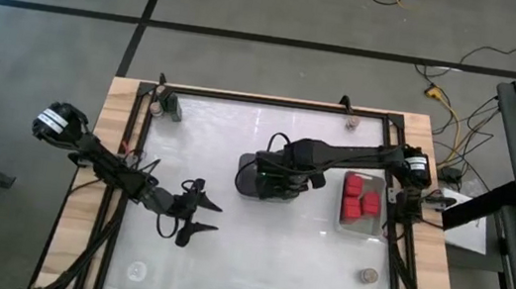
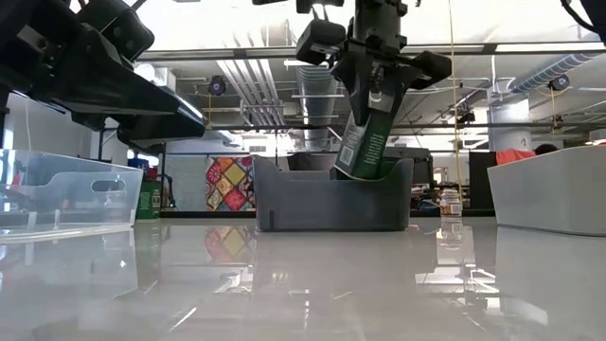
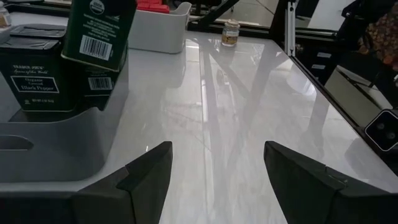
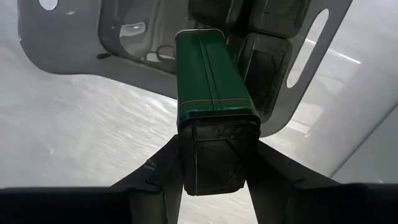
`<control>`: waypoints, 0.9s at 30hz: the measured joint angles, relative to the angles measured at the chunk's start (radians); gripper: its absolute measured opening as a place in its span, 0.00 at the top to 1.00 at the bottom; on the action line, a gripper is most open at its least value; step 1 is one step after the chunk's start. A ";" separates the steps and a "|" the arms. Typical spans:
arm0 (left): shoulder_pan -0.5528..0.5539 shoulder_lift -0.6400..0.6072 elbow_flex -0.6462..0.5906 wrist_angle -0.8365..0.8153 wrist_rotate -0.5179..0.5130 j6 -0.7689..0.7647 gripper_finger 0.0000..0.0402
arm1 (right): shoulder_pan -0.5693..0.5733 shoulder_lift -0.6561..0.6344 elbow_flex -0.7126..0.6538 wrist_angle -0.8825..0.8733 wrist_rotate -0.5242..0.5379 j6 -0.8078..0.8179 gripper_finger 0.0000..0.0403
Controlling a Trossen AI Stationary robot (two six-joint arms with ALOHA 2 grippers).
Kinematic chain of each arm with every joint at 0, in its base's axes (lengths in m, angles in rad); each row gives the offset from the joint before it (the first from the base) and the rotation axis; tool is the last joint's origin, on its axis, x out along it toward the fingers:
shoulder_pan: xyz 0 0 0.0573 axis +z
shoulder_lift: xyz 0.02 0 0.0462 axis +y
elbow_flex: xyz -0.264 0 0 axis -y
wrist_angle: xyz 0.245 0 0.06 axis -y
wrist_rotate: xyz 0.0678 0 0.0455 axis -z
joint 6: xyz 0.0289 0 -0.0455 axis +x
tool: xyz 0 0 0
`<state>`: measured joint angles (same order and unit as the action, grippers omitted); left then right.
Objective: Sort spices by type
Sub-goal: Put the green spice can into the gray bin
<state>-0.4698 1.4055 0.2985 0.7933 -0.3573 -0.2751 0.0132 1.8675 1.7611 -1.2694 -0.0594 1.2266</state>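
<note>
My right gripper [image 1: 279, 178] hangs over the dark grey tray [image 2: 284, 206] at the table's middle, shut on a dark green spice tin [image 2: 365, 142]. More dark tins [image 3: 37, 84] stand in that tray. Red spice blocks [image 1: 361, 198] fill a pale grey tray [image 1: 359, 228] toward the right edge. Small tan-topped jars stand loose: one near the front right [image 1: 368, 276], one at the far edge [image 1: 352, 124], one at the far left corner [image 1: 156, 106]. My left gripper [image 3: 217, 174] stands open low over the table left of the grey tray, nothing between its fingers. My right gripper pinches the tin's dark upper end [image 4: 217, 146] between its two fingers [image 4: 165, 171], which come from above, pointing down. The tin hangs tilted below them, its lower end [image 2: 348, 170] down between the tray's walls. Whether it touches the tray's floor is hidden.
A black frame [image 1: 274, 101] runs round the white tabletop. Bare white surface [image 1: 272, 266] lies between the grey tray and the near edge. A clear bin [image 2: 66, 189] shows at the low view's left and a pale container wall [image 2: 554, 189] at its right.
</note>
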 joint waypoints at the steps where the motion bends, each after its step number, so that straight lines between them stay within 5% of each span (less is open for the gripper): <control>1: 0.000 0.000 0.000 0.000 0.000 0.000 0.40 | 0.000 0.000 0.000 0.000 0.001 0.002 0.67; 27: 0.000 0.000 0.000 0.013 0.008 -0.001 0.40 | -0.017 0.001 -0.095 0.132 0.009 0.040 0.64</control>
<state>-0.4702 1.4052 0.2985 0.8059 -0.3496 -0.2759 -0.0039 1.8683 1.6661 -1.1372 -0.0502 1.2671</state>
